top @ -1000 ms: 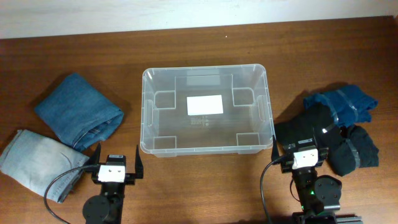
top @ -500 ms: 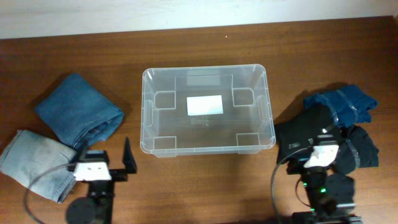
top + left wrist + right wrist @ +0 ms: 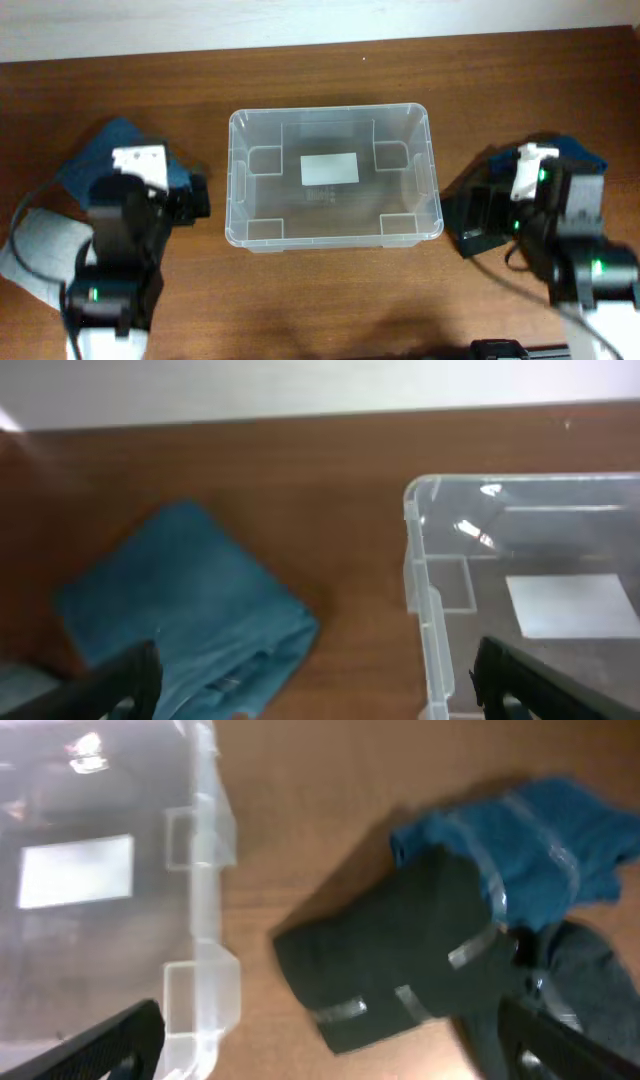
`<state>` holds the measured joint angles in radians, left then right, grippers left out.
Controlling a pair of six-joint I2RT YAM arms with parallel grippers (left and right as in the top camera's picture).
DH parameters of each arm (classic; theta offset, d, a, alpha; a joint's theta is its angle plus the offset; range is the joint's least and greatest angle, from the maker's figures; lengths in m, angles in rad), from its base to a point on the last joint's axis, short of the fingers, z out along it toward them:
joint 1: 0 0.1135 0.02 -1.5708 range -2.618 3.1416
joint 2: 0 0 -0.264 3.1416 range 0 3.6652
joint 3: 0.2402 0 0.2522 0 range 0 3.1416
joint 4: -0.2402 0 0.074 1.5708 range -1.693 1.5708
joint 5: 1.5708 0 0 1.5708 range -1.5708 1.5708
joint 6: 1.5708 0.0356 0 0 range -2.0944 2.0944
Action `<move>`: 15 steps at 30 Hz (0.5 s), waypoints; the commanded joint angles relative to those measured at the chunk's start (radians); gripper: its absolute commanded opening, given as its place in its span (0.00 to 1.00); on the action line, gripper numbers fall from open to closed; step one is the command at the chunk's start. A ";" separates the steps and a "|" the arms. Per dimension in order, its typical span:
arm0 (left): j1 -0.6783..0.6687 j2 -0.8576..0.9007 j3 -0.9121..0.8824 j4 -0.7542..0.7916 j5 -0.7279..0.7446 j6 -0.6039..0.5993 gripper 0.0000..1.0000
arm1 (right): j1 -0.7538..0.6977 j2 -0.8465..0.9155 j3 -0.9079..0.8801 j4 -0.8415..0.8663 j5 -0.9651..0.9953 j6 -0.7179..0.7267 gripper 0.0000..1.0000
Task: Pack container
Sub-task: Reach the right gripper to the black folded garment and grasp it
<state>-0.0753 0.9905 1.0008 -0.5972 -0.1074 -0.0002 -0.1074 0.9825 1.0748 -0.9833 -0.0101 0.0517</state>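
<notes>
The clear container (image 3: 237, 180) stands empty at mid table, with a white label (image 3: 330, 168) on its base. My left gripper (image 3: 180, 200) is open and empty, raised between the folded dark blue jeans (image 3: 88, 160) and the container's left wall. In the left wrist view the jeans (image 3: 180, 600) lie at left and the container rim (image 3: 415, 560) at right. My right gripper (image 3: 478, 215) is open and empty, raised above a black garment (image 3: 400, 960) just right of the container rim (image 3: 205, 870).
Folded light blue jeans (image 3: 40, 245) lie at the front left, partly under my left arm. A blue garment with silver stripes (image 3: 530, 840) and a dark grey one (image 3: 590, 980) lie beside the black garment. A white wall runs along the table's far edge.
Both arms have lifted from the front edge and swung forward. The left now hangs by the dark blue jeans, the right over the dark clothes. The container has not moved.
</notes>
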 commanded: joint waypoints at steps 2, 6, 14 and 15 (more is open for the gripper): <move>0.007 0.055 0.079 -0.021 0.036 0.012 0.99 | -0.220 0.103 0.018 -0.014 -0.255 -0.063 0.99; 0.007 0.055 0.079 -0.021 0.036 0.012 0.99 | -0.434 0.233 -0.031 -0.020 -0.452 -0.100 0.99; 0.007 0.056 0.079 -0.021 0.036 0.012 0.99 | -0.581 0.433 -0.300 0.208 -0.580 -0.069 0.99; 0.007 0.056 0.079 -0.021 0.036 0.012 1.00 | -0.581 0.454 -0.376 0.328 -0.582 -0.023 0.99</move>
<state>-0.0753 1.0454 1.0538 -0.6178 -0.0849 -0.0002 -0.6792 1.4040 0.8146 -0.7906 -0.5167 -0.0269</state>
